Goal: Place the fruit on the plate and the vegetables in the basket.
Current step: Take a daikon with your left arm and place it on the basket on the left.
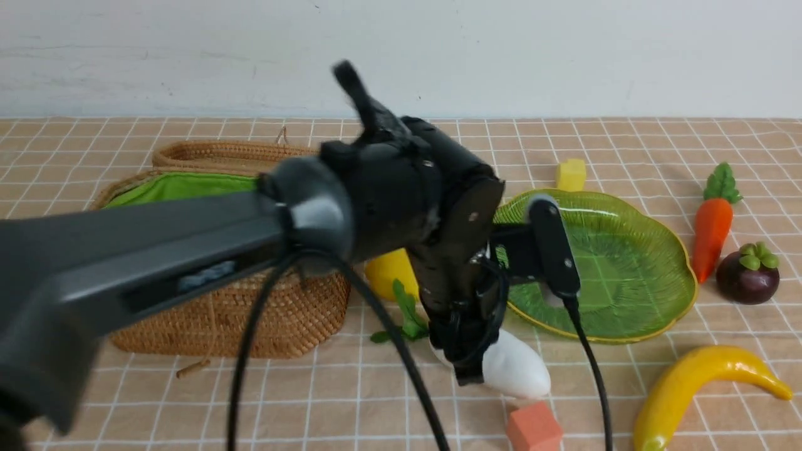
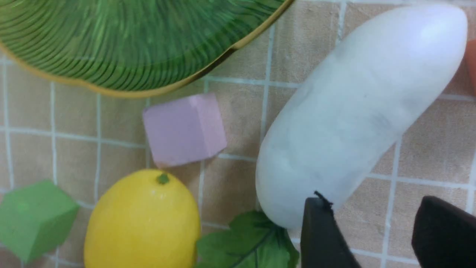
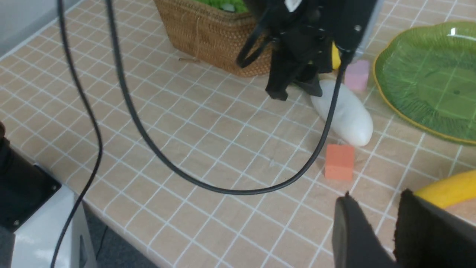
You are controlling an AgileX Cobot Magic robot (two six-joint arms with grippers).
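Note:
The white radish lies on the checked cloth in front of the green plate, its leaves pointing toward the basket. My left gripper hangs over the radish's leaf end. In the left wrist view the left gripper is open: one finger stands against the radish and only cloth lies between the two. The lemon rests beside the leaves. The banana, carrot and mangosteen lie right of the plate. My right gripper is open narrowly and empty, near the banana.
Foam cubes lie about: orange in front of the radish, pink and green near the lemon, yellow behind the plate. The wicker lid leans behind the basket. Black cables trail over the cloth. The table edge is close.

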